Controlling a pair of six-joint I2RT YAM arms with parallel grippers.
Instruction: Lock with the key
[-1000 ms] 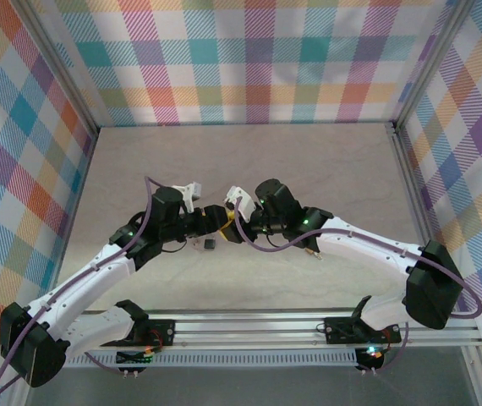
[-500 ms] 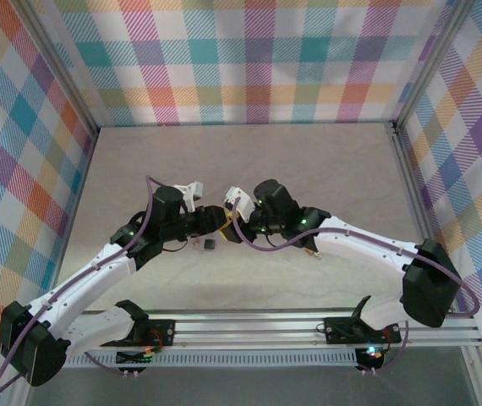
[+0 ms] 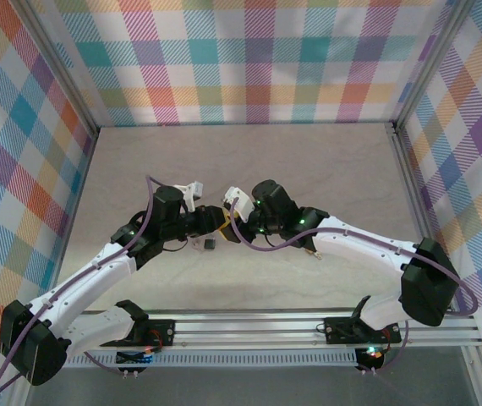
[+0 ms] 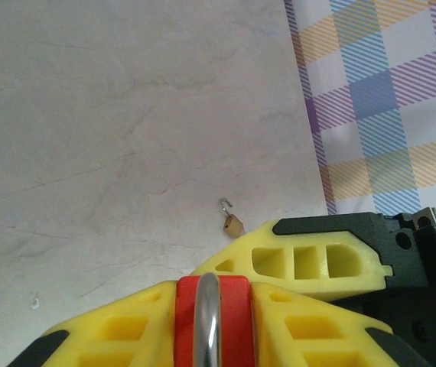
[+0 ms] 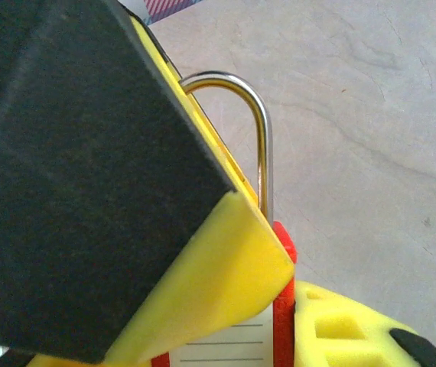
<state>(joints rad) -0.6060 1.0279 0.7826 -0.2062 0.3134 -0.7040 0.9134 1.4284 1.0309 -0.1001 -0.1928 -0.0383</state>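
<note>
Meeting over the near middle of the worktop (image 3: 249, 169), both arms bring their yellow fingers together around a red padlock (image 4: 233, 313). We see the left fingers (image 4: 126, 332) pressed flat against both broad faces of the red body with no gap, so they grip it. The right fingers (image 4: 317, 260) reach in from the opposite side, just beside. One lies against the padlock in the right wrist view, but we cannot tell whether the pair is clamped on it or only resting there.

The silver shackle (image 5: 262, 145) points away from the right wrist and toward the left arm, so the padlock's long axis runs between the two arms. One shackle leg enters the body and the other is hidden, so we cannot tell if it is latched. The keyhole is hidden too. We judge it sits at the end opposite the shackle, facing back into the right fingers.

A small dark piece (image 3: 210, 244) lies on the worktop just beside the fingers, nearer the left arm. It may be the key, but it is too small to tell. A small brass lock (image 4: 233, 224) with its hook open lies on the worktop beyond
</note>
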